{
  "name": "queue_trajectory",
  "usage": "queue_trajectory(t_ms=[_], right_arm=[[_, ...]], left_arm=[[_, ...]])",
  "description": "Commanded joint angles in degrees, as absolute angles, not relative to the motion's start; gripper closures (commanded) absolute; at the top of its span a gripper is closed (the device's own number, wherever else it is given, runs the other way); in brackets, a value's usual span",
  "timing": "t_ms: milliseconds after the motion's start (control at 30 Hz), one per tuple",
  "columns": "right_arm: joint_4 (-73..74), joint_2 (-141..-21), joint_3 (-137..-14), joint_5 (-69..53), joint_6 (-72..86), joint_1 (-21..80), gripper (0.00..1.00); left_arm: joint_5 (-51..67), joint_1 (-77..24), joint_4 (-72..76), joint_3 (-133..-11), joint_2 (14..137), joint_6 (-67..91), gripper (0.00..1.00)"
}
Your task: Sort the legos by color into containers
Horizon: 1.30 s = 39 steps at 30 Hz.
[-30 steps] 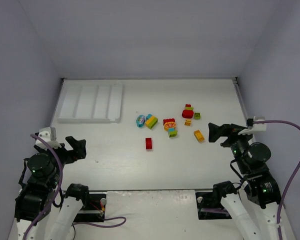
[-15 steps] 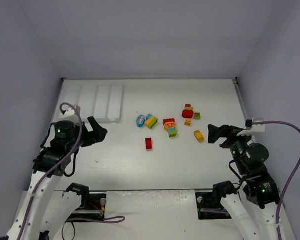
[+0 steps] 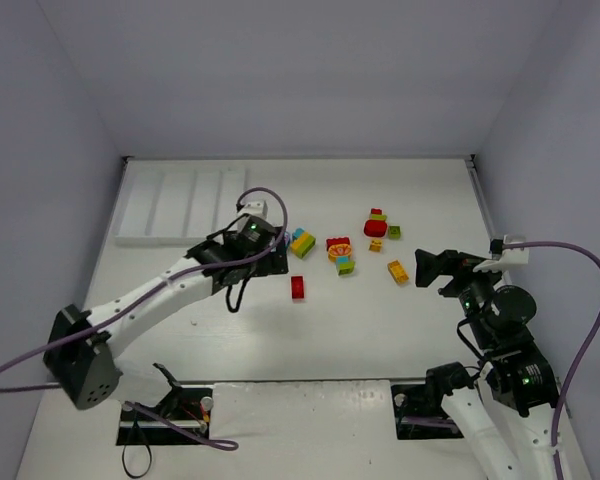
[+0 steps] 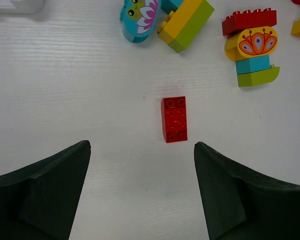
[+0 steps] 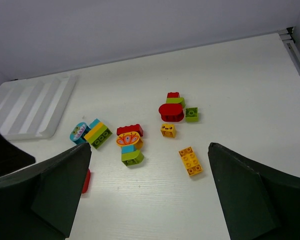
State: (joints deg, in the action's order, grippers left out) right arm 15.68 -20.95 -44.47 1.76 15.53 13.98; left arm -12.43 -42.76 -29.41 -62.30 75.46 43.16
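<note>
Legos (image 3: 340, 250) lay scattered mid-table (image 3: 380, 320), none in the white tray (image 3: 180, 205); one red brick (image 4: 174, 119) sat alone, studs up, long axis running near-to-far; left claw (image 4: 141, 146) hovered near it, spread wide; first pick in hand, I'd judge, needing to move across and down to pinch its narrow width; right claw (image 5: 150, 147) gaped, idle.

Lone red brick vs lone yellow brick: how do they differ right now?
Colour: the red brick is red, the yellow brick orange-yellow.
Pose: in the top view the red brick lies straight, near to far; the yellow brick sits skewed.
Place: the red brick is centred ahead of the open left gripper; the yellow brick lies close to the right gripper.
Shared: both are loose singles outside the tray.
</note>
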Motion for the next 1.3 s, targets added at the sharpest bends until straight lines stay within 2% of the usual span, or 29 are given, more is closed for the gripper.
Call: queue_trajectory(t_ms=[0, 133, 167, 267, 533, 700, 733, 800, 833, 867, 1067, 1133, 1267], right_arm=[[12.22, -22.32, -44.39, 2.29, 16.26, 14.15, 0.0], [12.39, -22.32, -44.21, 1.67, 16.26, 14.24, 0.0], [12.39, -22.32, -44.21, 1.23, 16.26, 14.24, 0.0], [12.48, -22.32, -44.12, 1.14, 16.17, 14.24, 0.0], [12.66, -20.39, -42.8, 0.88, 16.44, 14.24, 0.0], [12.83, -20.21, -42.89, 0.88, 16.17, 14.24, 0.0], [12.83, -20.21, -42.89, 0.79, 16.08, 14.24, 0.0], [12.83, -20.13, -42.89, 0.79, 16.08, 14.24, 0.0], [12.83, -20.04, -42.98, 0.88, 16.08, 14.24, 0.0], [12.92, -20.04, -42.98, 0.79, 16.0, 14.24, 0.0], [13.45, -20.12, -43.42, 0.53, 16.0, 14.24, 0.0], [13.62, -20.39, -43.77, 0.53, 16.0, 14.24, 0.0], [13.62, -21.53, -44.47, -2.46, 16.43, 14.24, 0.0]], left_arm=[[-17.23, -45.7, -25.66, -67.93, 83.19, 45.61, 0.23], [-15.65, -46.84, -25.14, -72.68, 91.83, 46.31, 0.25], [-14.69, -47.11, -25.48, -74.43, 93.15, 46.41, 0.31], [-13.54, -47.37, -25.67, -76.37, 97.73, 47.63, 0.35], [-13.71, -48.69, -26.89, -79.01, 106.69, 49.66, 0.37], [-14.67, -49.04, -27.42, -79.28, 109.07, 51.24, 0.49], [-14.85, -49.22, -27.77, -79.54, 109.07, 51.24, 0.6], [-15.46, -49.22, -28.47, -79.54, 108.55, 51.24, 0.74], [-16.86, -49.22, -29.43, -79.37, 108.2, 51.33, 0.86], [-17.66, -49.22, -29.97, -79.19, 107.15, 51.15, 0.9], [-27.13, -46.85, -31.46, -76.21, 96.27, 42.21, 0.93], [-29.78, -43.78, -32.69, -76.2, 93.35, 35.8, 0.93], [-24.63, -31.67, -30.86, -75.59, 85.02, 24.54, 0.97]])
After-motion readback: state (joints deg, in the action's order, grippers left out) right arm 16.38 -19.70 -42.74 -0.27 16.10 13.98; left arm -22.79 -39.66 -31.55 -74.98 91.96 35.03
